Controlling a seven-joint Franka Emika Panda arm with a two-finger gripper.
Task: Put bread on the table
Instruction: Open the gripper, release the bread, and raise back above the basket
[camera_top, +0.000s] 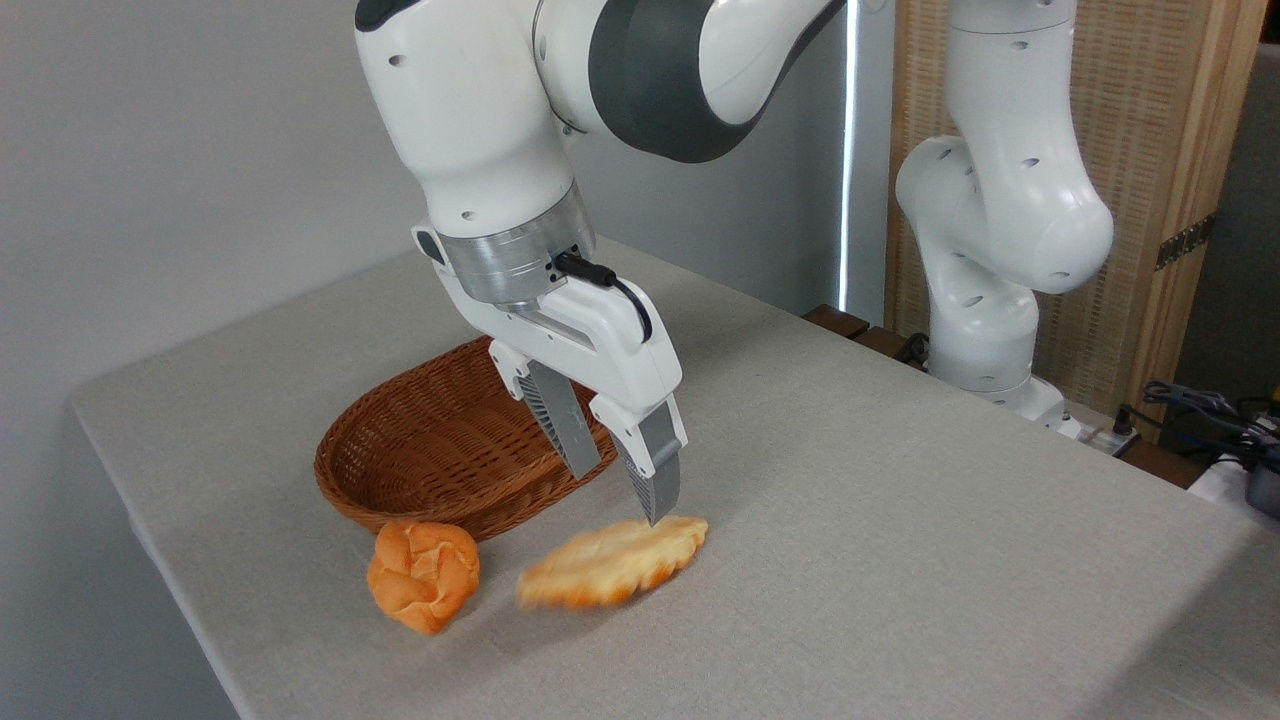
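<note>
At nine o'clock of the scene the brown wicker basket (440, 450) rests on the grey-beige table (900, 520). At the basket's six o'clock, touching its rim, sits a round orange bun (423, 577). At the bun's three o'clock, just beside it, the long golden bread (612, 563) falls toward the tabletop, its left end blurred. The gripper (620, 475) hangs at the bread's twelve o'clock with its fingers spread and nothing between them; the right fingertip meets the bread's upper edge
</note>
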